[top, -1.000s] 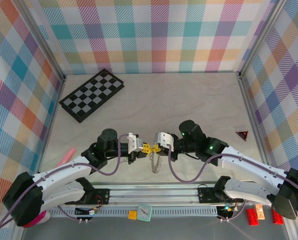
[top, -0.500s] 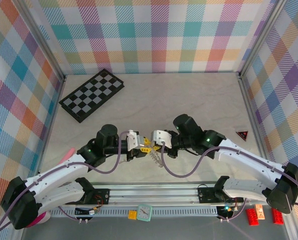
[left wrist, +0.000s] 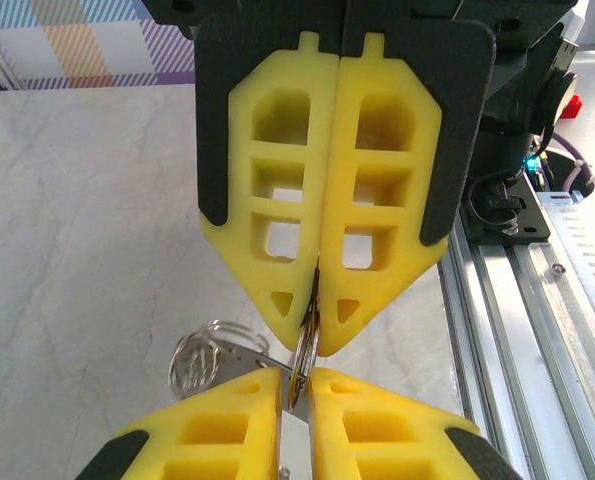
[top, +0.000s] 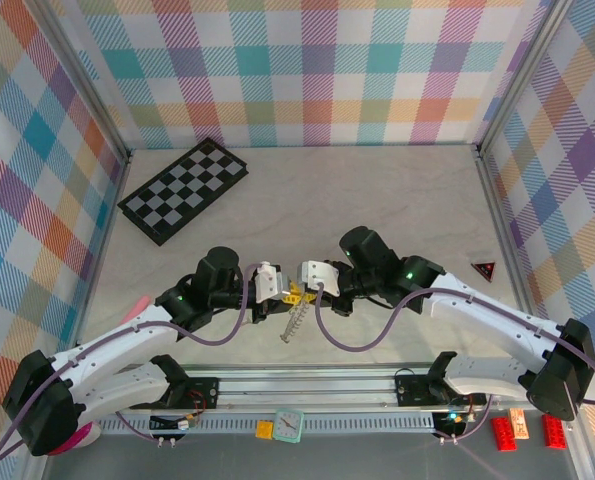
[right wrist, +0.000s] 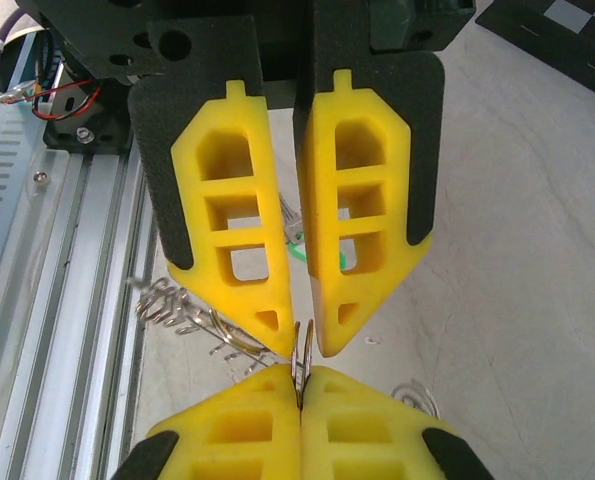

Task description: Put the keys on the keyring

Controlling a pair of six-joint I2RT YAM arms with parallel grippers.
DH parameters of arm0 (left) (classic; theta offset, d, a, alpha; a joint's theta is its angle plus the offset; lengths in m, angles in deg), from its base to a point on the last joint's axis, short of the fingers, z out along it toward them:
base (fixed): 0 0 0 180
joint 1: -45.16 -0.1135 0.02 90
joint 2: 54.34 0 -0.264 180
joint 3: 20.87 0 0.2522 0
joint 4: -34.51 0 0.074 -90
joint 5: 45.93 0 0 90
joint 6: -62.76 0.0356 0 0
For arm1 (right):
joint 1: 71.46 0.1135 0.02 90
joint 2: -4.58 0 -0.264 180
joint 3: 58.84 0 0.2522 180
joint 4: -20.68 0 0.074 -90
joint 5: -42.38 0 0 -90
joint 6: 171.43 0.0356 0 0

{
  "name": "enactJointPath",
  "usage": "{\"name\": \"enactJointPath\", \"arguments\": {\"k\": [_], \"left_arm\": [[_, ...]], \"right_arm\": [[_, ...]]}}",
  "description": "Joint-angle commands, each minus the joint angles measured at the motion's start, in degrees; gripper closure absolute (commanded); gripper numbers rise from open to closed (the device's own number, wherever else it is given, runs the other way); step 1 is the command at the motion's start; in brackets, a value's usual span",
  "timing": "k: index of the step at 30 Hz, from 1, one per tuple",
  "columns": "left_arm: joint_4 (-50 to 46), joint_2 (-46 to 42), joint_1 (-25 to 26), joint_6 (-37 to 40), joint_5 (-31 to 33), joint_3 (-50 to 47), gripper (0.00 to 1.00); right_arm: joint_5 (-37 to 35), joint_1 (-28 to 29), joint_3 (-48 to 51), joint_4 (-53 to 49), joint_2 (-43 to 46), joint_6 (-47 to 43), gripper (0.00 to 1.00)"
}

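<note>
Steadiness matters: left gripper (left wrist: 312, 338) at nine o'clock, right gripper (right wrist: 299, 338) at three, fingers (left wrist: 377, 152) of the right clamped on the keyring (top: 293, 323) rim, the left's slightly open around it; I'd pry gently

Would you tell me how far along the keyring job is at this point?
Done: the keyring is picked up. In hand: right gripper pinches its rim, left gripper slightly open around it, tip to tip. To do: threading; a green key tag shows behind the left gripper, but whether any key is on the ring I cannot tell.
</note>
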Motion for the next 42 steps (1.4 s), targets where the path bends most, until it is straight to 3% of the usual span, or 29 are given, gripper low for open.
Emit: {"name": "enactJointPath", "arguments": {"k": [1, 3, 4, 5, 6, 10, 19, 24, 29, 42], "left_arm": [[0.70, 0.41, 0.54, 0.58, -1.03, 1.89, 0.89], [0.87, 0.43, 0.57, 0.50, -1.10, 1.88, 0.96], [1.12, 0.34, 0.57, 0.49, -1.14, 1.67, 1.00], [1.52, 0.13, 0.55, 0.49, -1.08, 1.34, 1.00], [2.10, -0.17, 0.56, 0.34, -0.99, 0.96, 1.00], [5.10, -0.98, 0.52, -1.29, -1.45, -1.29, 1.00], [8.89, -1.69, 0.55, -2.47, -3.18, -3.75, 1.00], [8.54, -1.87, 0.52, -1.90, -3.62, -3.93, 1.00], [7.83, -1.20, 0.57, -1.35, -4.13, -3.57, 1.00], [6.07, -0.70, 0.50, -0.03, -3.63, -2.69, 1.00]], "right_arm": [[2.92, 0.54, -2.21, 0.35, -0.03, -0.55, 1.00], [3.37, 0.54, -1.90, 0.42, 0.40, 0.02, 1.00], [3.27, 0.53, -1.34, 0.79, 0.87, 0.50, 0.95], [2.82, 0.53, -0.44, 1.72, 1.64, 1.24, 0.80], [2.69, 0.46, 0.52, 2.59, 2.54, 1.80, 0.73], [3.69, -0.76, 5.99, 6.62, 7.49, 4.35, 0.64], [0.51, -0.88, 8.34, 9.56, 7.83, 6.68, 0.72], [-2.10, -0.88, 7.76, 10.00, 6.09, 5.37, 0.64], [-1.13, -0.88, 6.58, 7.98, 4.19, 2.23, 0.64], [-0.58, -0.88, 5.43, 3.26, 4.25, -1.10, 0.89]]}}
